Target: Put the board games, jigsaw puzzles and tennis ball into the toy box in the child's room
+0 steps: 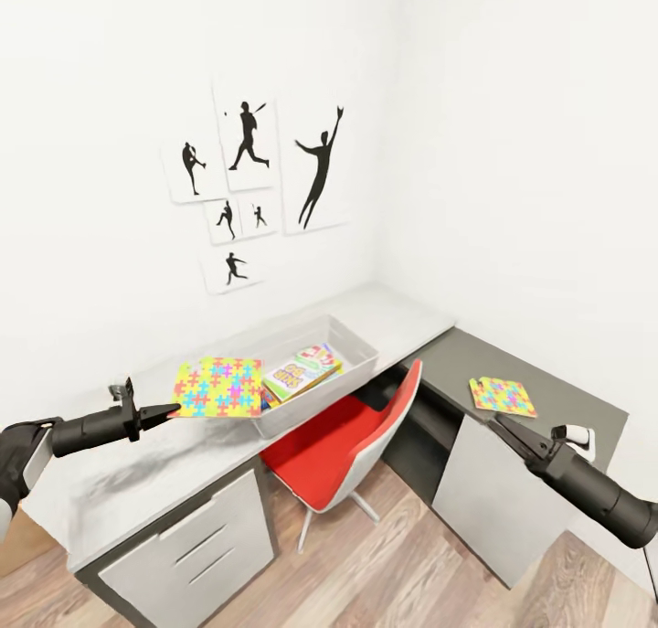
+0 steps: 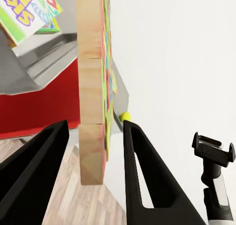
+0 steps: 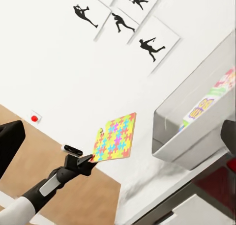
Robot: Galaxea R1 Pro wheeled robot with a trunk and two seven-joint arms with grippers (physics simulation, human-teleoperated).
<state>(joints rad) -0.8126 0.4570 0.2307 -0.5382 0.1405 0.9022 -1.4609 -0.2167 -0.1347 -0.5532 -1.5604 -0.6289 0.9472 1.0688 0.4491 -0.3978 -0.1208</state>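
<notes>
Gripping a multicoloured jigsaw puzzle [image 1: 219, 387] by its edge, left gripper [image 1: 172, 411] beside toy box [image 1: 361, 369]

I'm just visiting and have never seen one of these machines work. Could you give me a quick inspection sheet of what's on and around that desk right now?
Surface: pale table along the wall, joined by a dark grey section on the right.
Job's things: toy box on the table with board games inside; one jigsaw puzzle held in the air beside the box; second jigsaw puzzle lying on the dark section; a small yellow-green ball glimpsed behind the held puzzle.
Clutter: nothing seen.
Grippers: left gripper shut on the puzzle's edge; right gripper holds nothing, jaw state unclear.
Cables: nothing seen.
Surroundings: red chair, sports pictures, wood floor.
</notes>
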